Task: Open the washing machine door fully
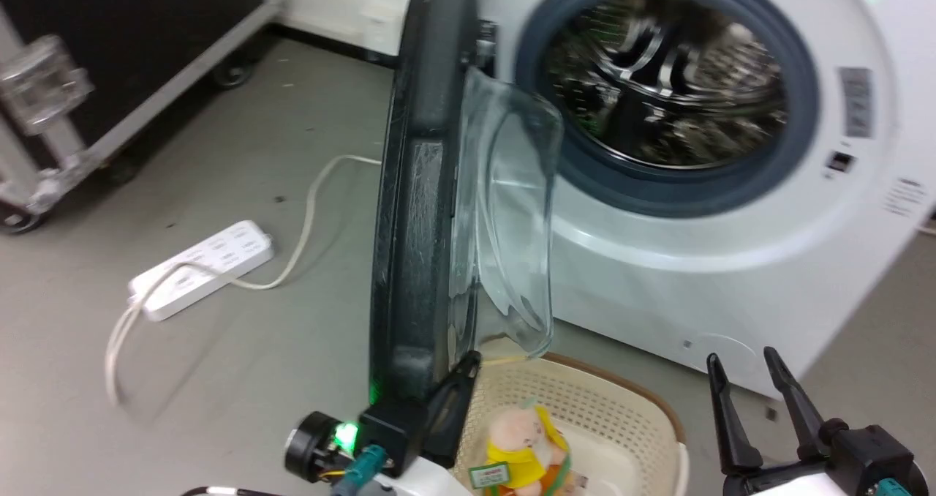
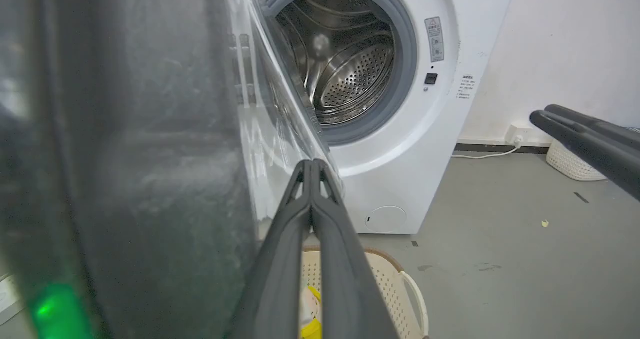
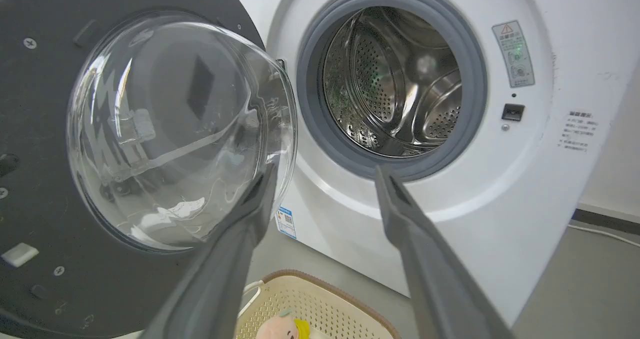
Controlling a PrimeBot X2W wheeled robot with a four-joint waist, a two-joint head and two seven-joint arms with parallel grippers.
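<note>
The washing machine door [image 1: 417, 211] stands swung out, seen edge-on in the head view, with its clear glass bowl [image 1: 512, 211] facing the machine. The steel drum [image 1: 665, 79] lies exposed inside its grey rubber ring. My left gripper [image 1: 468, 368] is shut with nothing between its fingers, just beside the door's lower inner rim; I cannot tell if it touches. In the left wrist view the door [image 2: 125, 154] looms at the left of the left gripper [image 2: 312, 165]. My right gripper [image 1: 753, 364] is open, apart from the door, and in its own view the right gripper [image 3: 327, 174] points at the machine front, the door [image 3: 45, 104] at the left.
A cream laundry basket [image 1: 643, 401] with a yellow plush toy [image 1: 523, 437] sits on the floor under the door. A white power strip [image 1: 201, 265] and its cable lie to the left, near a black wheeled case [image 1: 110, 57]. Another white basket [image 2: 570, 164] stands by the wall.
</note>
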